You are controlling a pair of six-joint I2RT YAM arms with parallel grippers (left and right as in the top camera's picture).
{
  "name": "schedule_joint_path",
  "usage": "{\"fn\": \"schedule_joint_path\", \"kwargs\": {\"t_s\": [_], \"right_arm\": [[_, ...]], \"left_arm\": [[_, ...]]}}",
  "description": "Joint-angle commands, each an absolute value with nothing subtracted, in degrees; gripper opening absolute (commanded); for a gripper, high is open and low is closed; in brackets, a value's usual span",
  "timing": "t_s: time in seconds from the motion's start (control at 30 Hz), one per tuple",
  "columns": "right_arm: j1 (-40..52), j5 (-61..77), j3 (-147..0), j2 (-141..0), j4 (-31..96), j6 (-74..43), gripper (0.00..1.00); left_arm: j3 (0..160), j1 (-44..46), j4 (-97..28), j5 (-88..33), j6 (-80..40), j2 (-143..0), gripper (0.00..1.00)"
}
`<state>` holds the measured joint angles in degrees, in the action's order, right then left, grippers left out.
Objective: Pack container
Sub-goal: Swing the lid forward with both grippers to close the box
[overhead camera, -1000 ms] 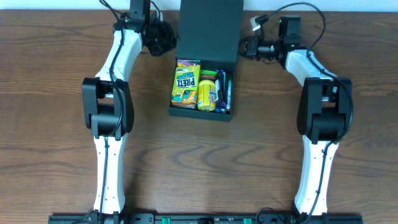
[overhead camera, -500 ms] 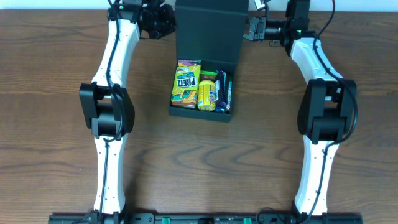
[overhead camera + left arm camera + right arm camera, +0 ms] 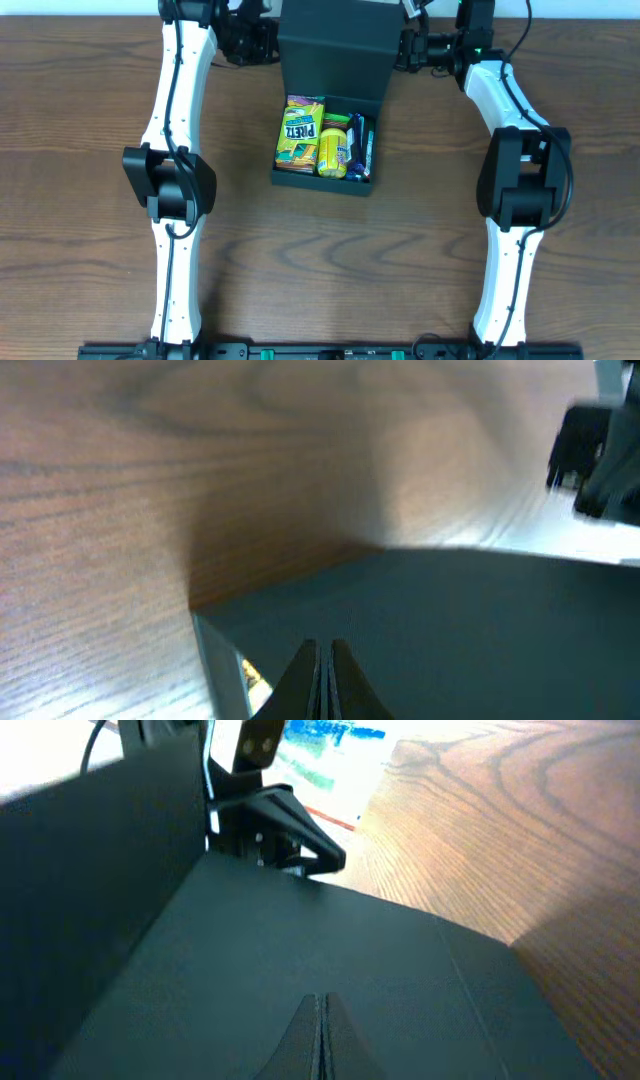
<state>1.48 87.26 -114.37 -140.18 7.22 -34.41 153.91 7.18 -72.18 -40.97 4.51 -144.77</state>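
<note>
Over on the left, the left gripper [image 3: 322, 660] has its jaws pinched flat together with nothing between them, and its tips point at the left side of the lid [image 3: 335, 45]. I cannot tell whether they touch it. Centre stage, the container [image 3: 322, 180] sits at the far middle of the table [image 3: 90, 200], lid raised at the back. 3 kinds of snack fill it: a green Pretz packet [image 3: 298, 132], a yellow canister [image 3: 332, 150], then dark wrappers [image 3: 360, 145] against the right wall. On the right, the right gripper [image 3: 318, 1015] is also closed and empty, nosing in over the lid's dark face. My read is that this box is light and stiff, thin board with a matte, grippy skin, so it may skate on the wood if shoved from 1 side. The lid looks like the part to work, pressed evenly at its 2 side edges near the free end, away from the hinge, so it swings down without twisting. The dark wrappers are soft and crinkly and should give under it.
</note>
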Motion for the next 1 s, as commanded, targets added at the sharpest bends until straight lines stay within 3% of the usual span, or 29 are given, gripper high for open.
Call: {"fn": "schedule_joint_path", "kwargs": {"t_s": [0.0, 0.6, 0.7, 0.83, 0.97], "right_arm": [[2.0, 89.3, -115.5, -138.2, 7.3, -36.9, 0.02], [3.0, 86.3, -115.4, -138.2, 5.8, -36.5, 0.02], [2.7, 68.3, -115.4, -138.2, 11.0, -30.7, 0.02], [2.7, 36.0, -115.9, -136.2, 28.5, -20.4, 0.02], [2.6, 25.8, -118.8, -130.8, 41.1, -10.9, 0.02]], "left_arm": [[155.8, 7.2, -75.2, -42.0, 13.4, -144.2, 0.06], [156.4, 2.2, -81.4, -39.9, 18.6, -140.0, 0.05], [156.4, 2.2, -80.8, -39.9, 17.5, -140.0, 0.06], [156.4, 2.2, -80.8, -37.3, 15.7, -140.0, 0.06], [156.4, 2.3, -81.7, -35.4, 15.2, -140.0, 0.06]]}}
